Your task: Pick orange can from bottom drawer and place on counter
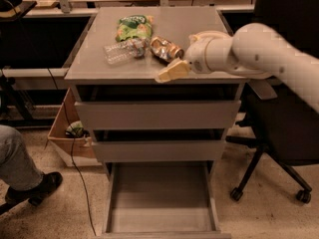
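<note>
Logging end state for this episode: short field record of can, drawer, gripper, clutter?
can: small dented orange-gold metal can, on its side on the flat grey counter
drawer: deep grey bottom drawer, pulled out, no can in it
gripper: cream gripper at the counter's front edge, close to the can
clutter: clear plastic bottle, green snack bag, both on counter
</note>
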Tool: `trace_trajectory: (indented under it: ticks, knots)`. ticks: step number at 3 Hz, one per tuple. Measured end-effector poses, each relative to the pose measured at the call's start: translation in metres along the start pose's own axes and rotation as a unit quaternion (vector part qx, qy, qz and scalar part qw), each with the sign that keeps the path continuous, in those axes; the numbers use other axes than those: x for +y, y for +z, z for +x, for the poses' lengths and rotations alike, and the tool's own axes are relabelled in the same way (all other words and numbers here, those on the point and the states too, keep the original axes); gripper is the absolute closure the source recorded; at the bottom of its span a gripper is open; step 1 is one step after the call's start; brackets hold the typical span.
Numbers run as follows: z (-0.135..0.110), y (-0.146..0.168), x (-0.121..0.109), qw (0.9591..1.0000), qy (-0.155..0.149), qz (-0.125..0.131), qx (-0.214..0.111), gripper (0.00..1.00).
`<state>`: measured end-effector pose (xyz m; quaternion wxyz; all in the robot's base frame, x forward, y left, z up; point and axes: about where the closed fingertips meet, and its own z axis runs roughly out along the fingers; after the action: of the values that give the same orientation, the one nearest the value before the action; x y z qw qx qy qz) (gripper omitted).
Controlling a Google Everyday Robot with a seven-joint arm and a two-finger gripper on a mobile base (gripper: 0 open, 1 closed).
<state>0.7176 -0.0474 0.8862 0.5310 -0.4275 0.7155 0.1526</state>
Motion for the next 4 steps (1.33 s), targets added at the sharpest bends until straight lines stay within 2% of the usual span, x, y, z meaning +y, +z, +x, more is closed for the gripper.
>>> trace_trajectory:
  ticks: [1,3,4]
  knots:
    - [-0.023,-0.078,0.016,0.9992,-0.029,-0.001,-0.026,0.00]
    - [-0.012,-0.106,-0.001,0.9990,-0.031,0.026,-0.018,0.00]
    - [-0.004,-0.137,-0.026,0.9971,-0.039,0.065,-0.005,0.00]
